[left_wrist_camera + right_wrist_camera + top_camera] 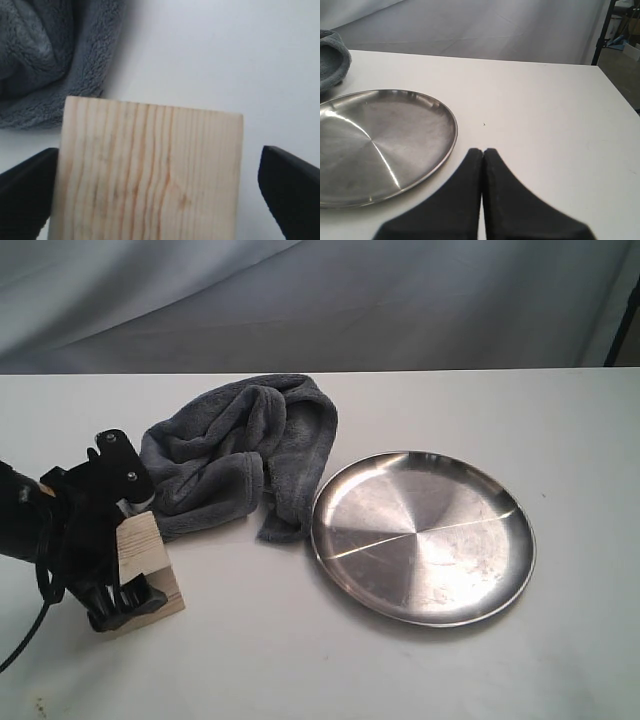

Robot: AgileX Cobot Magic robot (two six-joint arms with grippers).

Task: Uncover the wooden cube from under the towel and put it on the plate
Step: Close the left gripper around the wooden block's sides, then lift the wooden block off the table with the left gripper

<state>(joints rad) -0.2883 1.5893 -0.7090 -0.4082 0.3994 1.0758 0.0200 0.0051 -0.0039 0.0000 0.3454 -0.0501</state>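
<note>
The wooden cube (152, 558) (150, 170) lies uncovered on the white table at the front left, just clear of the crumpled dark-grey towel (240, 455) (45, 60). My left gripper (140, 540) (159, 195) straddles the cube with its jaws open: one finger sits against a side, and a strip of table shows between the other finger (290, 190) and the cube. The steel plate (420, 540) (380, 140) lies empty to the right of the towel. My right gripper (483, 152) is shut on nothing, beside the plate's rim, and does not appear in the exterior view.
A corner of the towel (330, 65) shows beyond the plate in the right wrist view. The table's far edge (400, 370) meets a grey backdrop. A dark stand (605, 30) is off the table's corner.
</note>
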